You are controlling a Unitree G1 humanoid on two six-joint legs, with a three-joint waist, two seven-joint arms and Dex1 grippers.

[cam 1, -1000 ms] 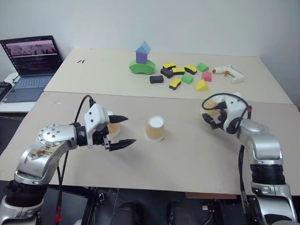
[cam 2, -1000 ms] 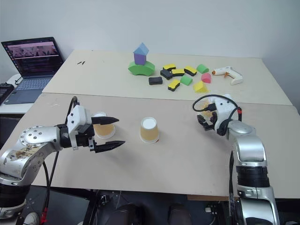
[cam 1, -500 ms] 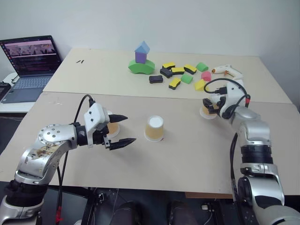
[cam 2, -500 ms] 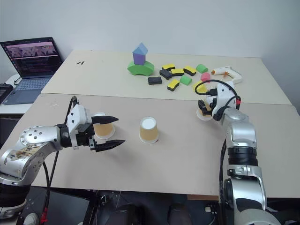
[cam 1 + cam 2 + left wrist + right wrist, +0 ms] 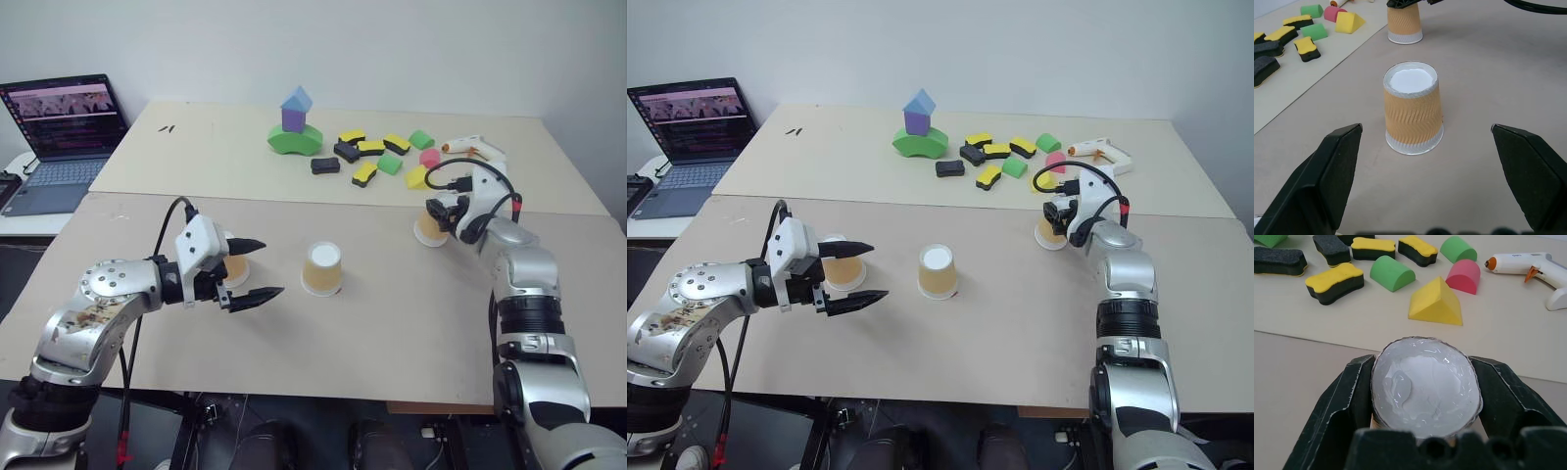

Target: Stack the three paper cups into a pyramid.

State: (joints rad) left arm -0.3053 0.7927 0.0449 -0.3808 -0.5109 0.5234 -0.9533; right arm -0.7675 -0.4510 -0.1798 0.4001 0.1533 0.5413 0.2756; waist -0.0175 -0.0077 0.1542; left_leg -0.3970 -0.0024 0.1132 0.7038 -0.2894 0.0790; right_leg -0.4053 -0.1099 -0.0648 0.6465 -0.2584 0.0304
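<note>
Currently your right gripper (image 5: 1425, 406) clamps the far-right tan-orange, white-based paper cup (image 5: 429, 229), upside down on the beige table (image 5: 392, 323). Lift it straight up; squeezing deforms it. Your left gripper (image 5: 257, 269) stands wide apart, beside the left cup (image 5: 236, 268); middle cup (image 5: 323, 269) stands free.

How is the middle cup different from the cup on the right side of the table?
The middle cup stands free, with nothing touching it; the right cup is clamped by the right gripper. The middle cup sits nearer the robot; the right cup is closer to the foam blocks. Both are upside down, tan-orange, identical.
</note>
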